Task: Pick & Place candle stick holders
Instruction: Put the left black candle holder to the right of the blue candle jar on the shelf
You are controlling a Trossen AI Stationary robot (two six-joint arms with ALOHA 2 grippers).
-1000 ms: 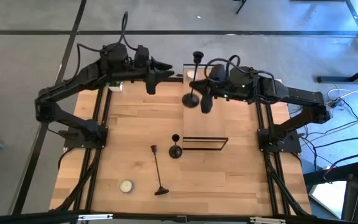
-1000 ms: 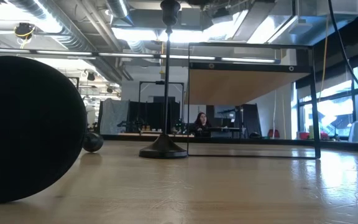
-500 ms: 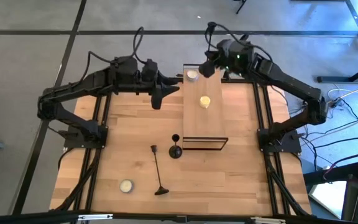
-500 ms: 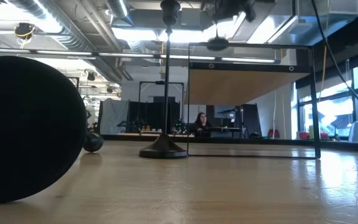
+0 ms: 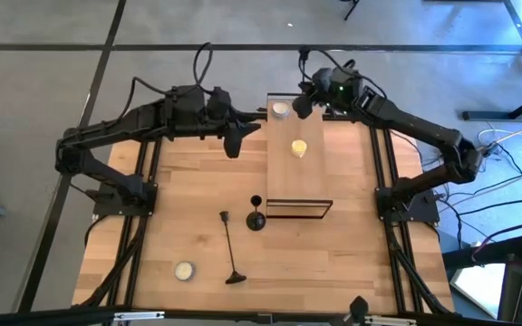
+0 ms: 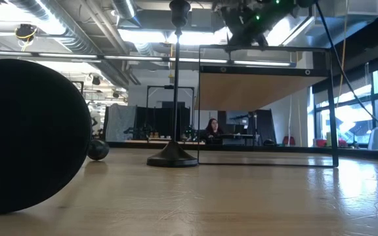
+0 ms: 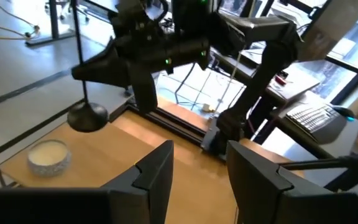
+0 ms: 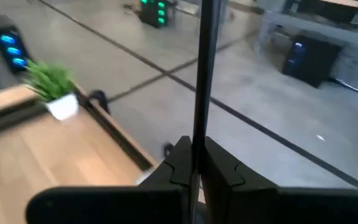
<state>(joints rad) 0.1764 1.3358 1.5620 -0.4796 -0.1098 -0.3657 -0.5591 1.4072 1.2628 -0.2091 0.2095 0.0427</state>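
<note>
Tall candle stick holder (image 8: 202, 74): stem clamped in closed right tool (image 8: 194, 163), held raised above far end of shelf (image 5: 299, 172), by white candle (image 5: 281, 110). Left tool (image 7: 194, 174): parted, nothing held, beside shelf. Second tall holder (image 5: 256, 217) upright and third tall holder (image 5: 230, 249) lying, both on counter (image 5: 198, 181).

A raised wooden shelf (image 5: 298, 172) on a thin black frame stands on the far half of the wooden table (image 5: 352, 254). On its top sit a white candle (image 5: 281, 110) at the far end, just beside the right gripper, and a yellow candle (image 5: 299, 148) a little nearer the middle. Another white candle (image 5: 184, 270) lies on the table near the front left corner, well apart from both grippers. A small green potted plant (image 8: 53, 89) sits at a table corner. Far behind the table, a person (image 6: 211, 127) sits at a desk.
</note>
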